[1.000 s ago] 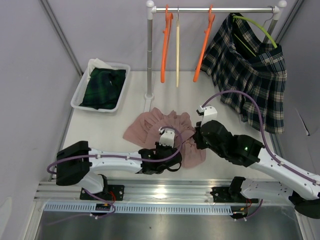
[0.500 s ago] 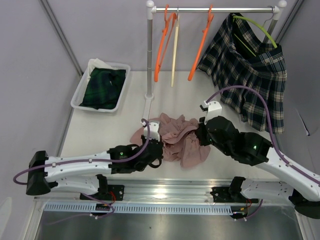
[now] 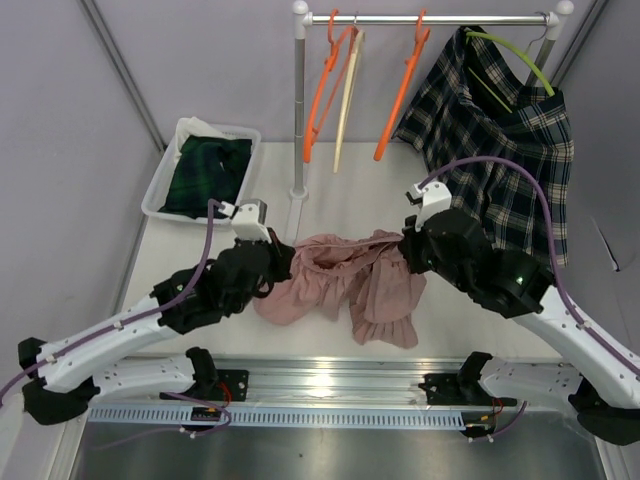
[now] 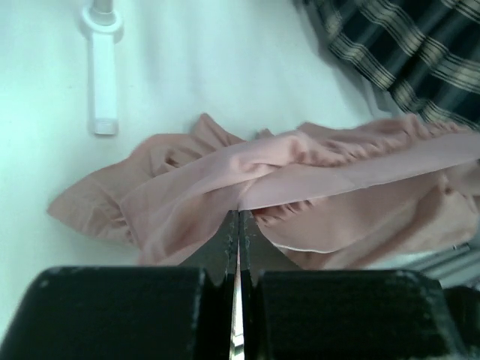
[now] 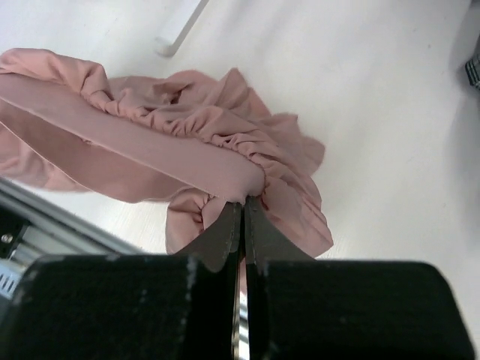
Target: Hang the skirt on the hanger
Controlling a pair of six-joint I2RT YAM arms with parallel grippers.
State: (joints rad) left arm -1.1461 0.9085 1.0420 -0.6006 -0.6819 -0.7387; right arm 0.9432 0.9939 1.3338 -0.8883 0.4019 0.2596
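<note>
A pink ruffled skirt hangs stretched between my two grippers, its waistband pulled taut above the table. My left gripper is shut on the left end of the waistband. At the right end my right gripper is shut on the same band. The skirt's lower frills drape down onto the table. On the rail at the back hang two orange hangers and a cream hanger, all swung to a slant.
A plaid skirt hangs on a green hanger at the rail's right end. A white bin with dark green cloth sits at the back left. The rack's white post and its foot stand just behind the pink skirt.
My left gripper closed on the waistband's left end, then rose and moved left; the right gripper rose too. The skirt went from a heap to a stretched span. The hangers have swung.
</note>
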